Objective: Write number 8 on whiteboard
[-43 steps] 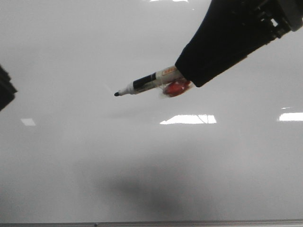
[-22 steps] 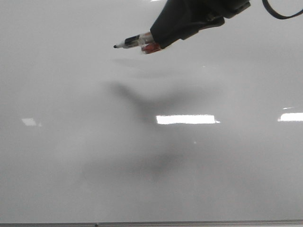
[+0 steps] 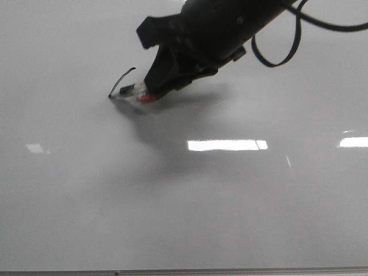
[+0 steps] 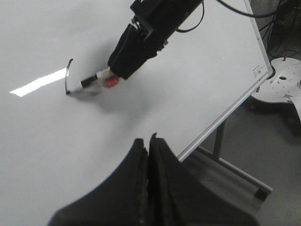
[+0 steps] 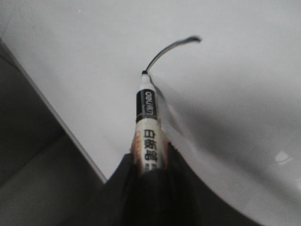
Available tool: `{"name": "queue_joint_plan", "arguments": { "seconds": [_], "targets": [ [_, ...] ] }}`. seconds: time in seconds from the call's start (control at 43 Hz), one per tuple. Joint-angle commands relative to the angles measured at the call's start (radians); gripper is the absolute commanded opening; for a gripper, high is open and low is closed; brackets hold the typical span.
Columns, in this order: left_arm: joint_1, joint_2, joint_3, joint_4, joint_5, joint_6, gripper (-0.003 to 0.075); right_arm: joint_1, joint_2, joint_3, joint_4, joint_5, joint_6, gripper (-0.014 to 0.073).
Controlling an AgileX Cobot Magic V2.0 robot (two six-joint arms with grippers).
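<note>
A: Count check. One whiteboard (image 3: 69,190), glossy pale grey-white, flat, thin metal edge strip along the near side. One marker (image 5: 147,126): white barrel, black band with print, orange-printed label, black tip. One red blob (image 4: 110,83) beside the barrel at the grip, blurred, can't identify.

B: Hands?

A: Two. Right hand (image 3: 150,92) clamped around the marker, black fabric-covered fingers (image 5: 117,188) pinching the barrel on both sides. Left hand (image 4: 148,143) off the board's near edge, black pads pressed together, nothing between them.

B: Number 8 status?

A: Only one short stroke of the number 8 (image 3: 122,80) so far: thin black curved line, hook at the far end. No loops closed. Sits in the upper left-of-centre part of the board in the front view. Marker tip touching the board at the stroke's lower end; same in the right wrist view (image 5: 171,48).

B: Anything else?

A: One thick black cable (image 3: 282,49) looping off the right arm, above the board. Three bright rectangular light reflections (image 3: 227,145) on the board in the front view. Soft shadow under the right arm. Board stands on a metal-legged stand (image 4: 221,148), tilted, seen in the left wrist view. One white round base (image 4: 284,84) on the floor behind the board.
</note>
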Motion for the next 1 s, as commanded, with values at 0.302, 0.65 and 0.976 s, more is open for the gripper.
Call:
{"name": "queue_joint_plan", "arguments": {
  "seconds": [0.302, 0.65, 0.976],
  "targets": [
    [0.003, 0.011, -0.026, -0.017, -0.076, -0.009, -0.0021, -0.082, -0.120, 0.152, -0.011, -0.058, 0.028, -0.0059],
    [0.003, 0.011, -0.026, -0.017, -0.076, -0.009, -0.0021, 0.035, -0.040, 0.196, 0.010, -0.117, 0.027, -0.0059],
    [0.003, 0.011, -0.026, -0.017, -0.074, -0.009, -0.0021, 0.091, 0.015, 0.051, 0.061, -0.122, 0.028, -0.0059]
  ]
}}
